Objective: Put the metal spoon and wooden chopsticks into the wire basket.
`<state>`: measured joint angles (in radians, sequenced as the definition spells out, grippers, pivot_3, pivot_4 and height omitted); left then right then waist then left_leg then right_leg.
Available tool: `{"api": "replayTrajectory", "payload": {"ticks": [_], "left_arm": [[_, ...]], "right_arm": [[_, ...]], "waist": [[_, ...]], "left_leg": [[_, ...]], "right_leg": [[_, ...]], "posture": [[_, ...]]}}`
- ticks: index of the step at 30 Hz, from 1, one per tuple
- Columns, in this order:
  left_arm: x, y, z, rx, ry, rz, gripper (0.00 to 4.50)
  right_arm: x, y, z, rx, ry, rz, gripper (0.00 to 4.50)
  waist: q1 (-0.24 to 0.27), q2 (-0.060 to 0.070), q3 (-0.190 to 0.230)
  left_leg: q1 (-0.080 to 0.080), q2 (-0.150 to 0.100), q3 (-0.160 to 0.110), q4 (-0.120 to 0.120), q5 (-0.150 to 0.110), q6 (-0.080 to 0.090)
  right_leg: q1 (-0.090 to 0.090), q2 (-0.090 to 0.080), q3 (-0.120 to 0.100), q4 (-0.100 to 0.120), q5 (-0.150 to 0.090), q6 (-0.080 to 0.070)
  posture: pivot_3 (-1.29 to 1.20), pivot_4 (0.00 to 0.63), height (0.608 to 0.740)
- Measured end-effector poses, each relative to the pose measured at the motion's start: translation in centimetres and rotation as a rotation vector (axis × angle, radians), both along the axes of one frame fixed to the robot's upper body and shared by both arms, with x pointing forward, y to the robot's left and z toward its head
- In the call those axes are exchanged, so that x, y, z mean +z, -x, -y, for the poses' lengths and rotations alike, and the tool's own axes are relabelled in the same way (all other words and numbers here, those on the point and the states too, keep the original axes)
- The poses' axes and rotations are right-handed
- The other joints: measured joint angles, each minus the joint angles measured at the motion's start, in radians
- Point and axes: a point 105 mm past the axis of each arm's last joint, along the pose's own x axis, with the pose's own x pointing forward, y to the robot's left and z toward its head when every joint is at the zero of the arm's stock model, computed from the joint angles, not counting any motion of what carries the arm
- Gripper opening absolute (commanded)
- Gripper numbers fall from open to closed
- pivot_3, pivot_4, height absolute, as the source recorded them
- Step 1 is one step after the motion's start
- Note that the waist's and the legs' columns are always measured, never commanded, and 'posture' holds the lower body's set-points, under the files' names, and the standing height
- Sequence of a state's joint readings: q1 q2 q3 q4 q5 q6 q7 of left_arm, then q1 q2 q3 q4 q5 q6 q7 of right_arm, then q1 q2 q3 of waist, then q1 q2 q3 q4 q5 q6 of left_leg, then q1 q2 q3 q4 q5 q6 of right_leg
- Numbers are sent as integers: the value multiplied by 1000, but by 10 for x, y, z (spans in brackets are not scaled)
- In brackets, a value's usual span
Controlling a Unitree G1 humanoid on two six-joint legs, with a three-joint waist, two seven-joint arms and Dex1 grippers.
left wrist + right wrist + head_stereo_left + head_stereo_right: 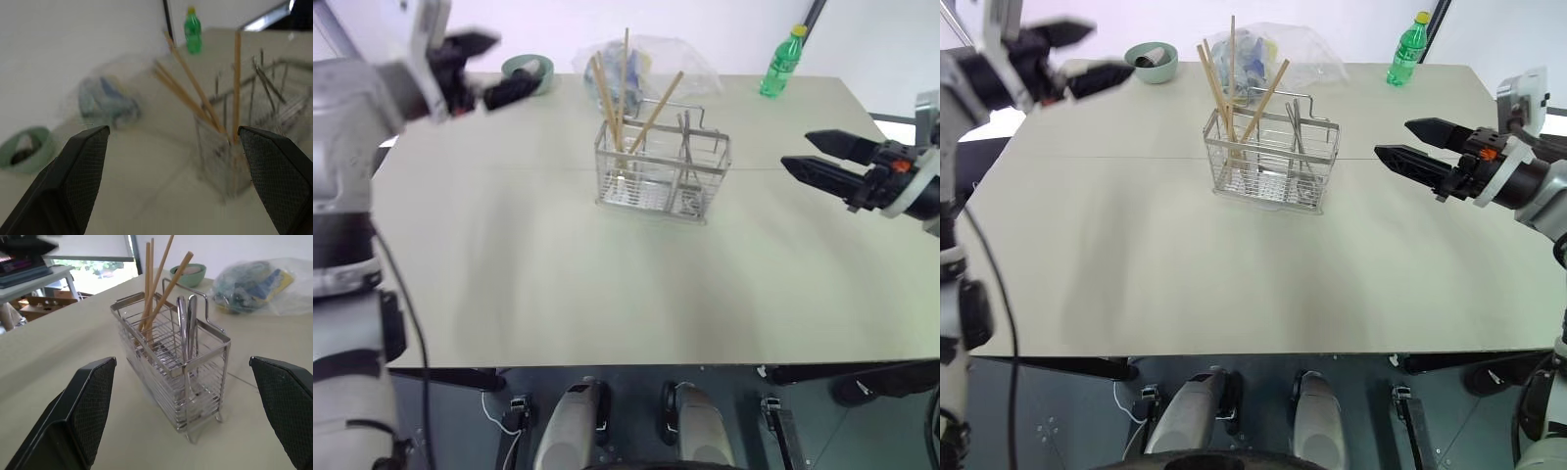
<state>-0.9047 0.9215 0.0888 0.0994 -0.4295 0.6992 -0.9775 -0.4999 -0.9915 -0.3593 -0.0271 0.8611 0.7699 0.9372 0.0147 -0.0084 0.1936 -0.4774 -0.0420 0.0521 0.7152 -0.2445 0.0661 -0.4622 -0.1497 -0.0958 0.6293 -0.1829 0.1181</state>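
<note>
The wire basket (661, 181) stands upright in the middle of the table. Several wooden chopsticks (622, 93) lean out of its left compartment. The metal spoon (188, 323) stands handle-up in the right compartment, beside another thin metal handle. My left gripper (514, 64) hovers open and empty above the table's far left corner, well to the left of the basket. To the right of the basket, apart from it, my right gripper (795, 150) is open and empty, pointing towards it.
A small green bowl (530, 69) sits at the far left of the table (607, 304). A clear plastic bag (661, 54) with items lies behind the basket. A green bottle (782, 63) stands at the far right.
</note>
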Motion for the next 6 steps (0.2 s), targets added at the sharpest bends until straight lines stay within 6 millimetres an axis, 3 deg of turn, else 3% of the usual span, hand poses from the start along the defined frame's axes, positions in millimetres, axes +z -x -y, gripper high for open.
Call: {"api": "replayTrajectory", "payload": {"ticks": [2, 6], "left_arm": [[-21, 9, -5, -25, -57, -69, 4404], [-33, 18, -3, -59, -114, -91, 4404]], "right_arm": [[-5, -1, 4, 4, 17, -15, 4500], [-14, -4, 5, 10, 36, -44, 4500]], "waist": [[0, 0, 0], [0, 0, 0]], "left_leg": [[0, 0, 0, 0, -1, -1], [0, 0, -1, 0, -1, -1]], "right_leg": [[0, 0, 0, 0, -1, -1], [-1, -1, 0, -1, -1, -1]], "posture": [[0, 150, 686], [0, 150, 686]]}}
